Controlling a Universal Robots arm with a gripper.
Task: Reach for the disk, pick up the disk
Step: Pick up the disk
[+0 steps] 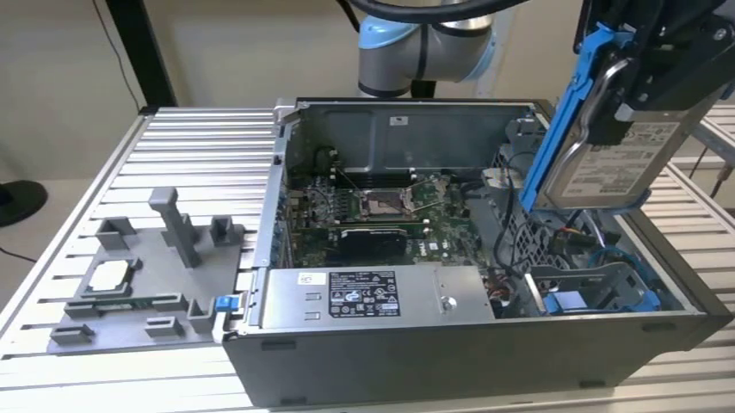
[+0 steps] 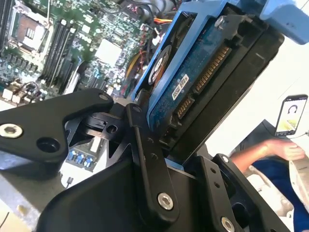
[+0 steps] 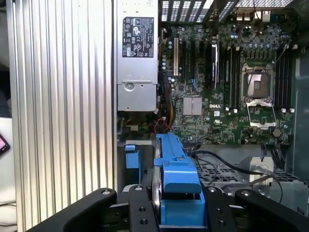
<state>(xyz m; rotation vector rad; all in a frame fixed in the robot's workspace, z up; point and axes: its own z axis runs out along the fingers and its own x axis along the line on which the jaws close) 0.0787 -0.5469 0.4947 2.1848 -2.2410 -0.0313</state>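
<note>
The tool (image 1: 629, 90) holds the disk (image 1: 614, 159) clamped between its black fingers, lifted clear above the open computer case (image 1: 460, 361). In the exterior view the disk hangs at about two o'clock from the motherboard (image 1: 385, 211), tilted, its white label facing the camera and its blue bracket (image 1: 565, 112) running up the edge toward the exterior view's left. It touches nothing but the tool.

In the second wrist view the disk (image 2: 203, 82) shows its underside (a blue circuit board with a row of gold connector contacts), and a black finger (image 2: 145, 159) presses against its edge. In the first wrist view the blue bracket (image 3: 178, 179) stands between the two black finger links, with the motherboard (image 3: 227, 87) beyond it at about one o'clock and the grey power supply (image 3: 137, 58) at about eleven o'clock.

The case rests on a ribbed aluminium worktop (image 1: 195, 146). A grey fixture (image 1: 144, 275) with upright posts lies on it at nine o'clock from the case, carrying a small silver chip (image 1: 106, 277). A blue drive cage (image 1: 597, 288) sits inside the case, below the raised disk. A person's arm (image 2: 260, 150) shows in the second wrist view, beside a phone (image 2: 291, 115).
</note>
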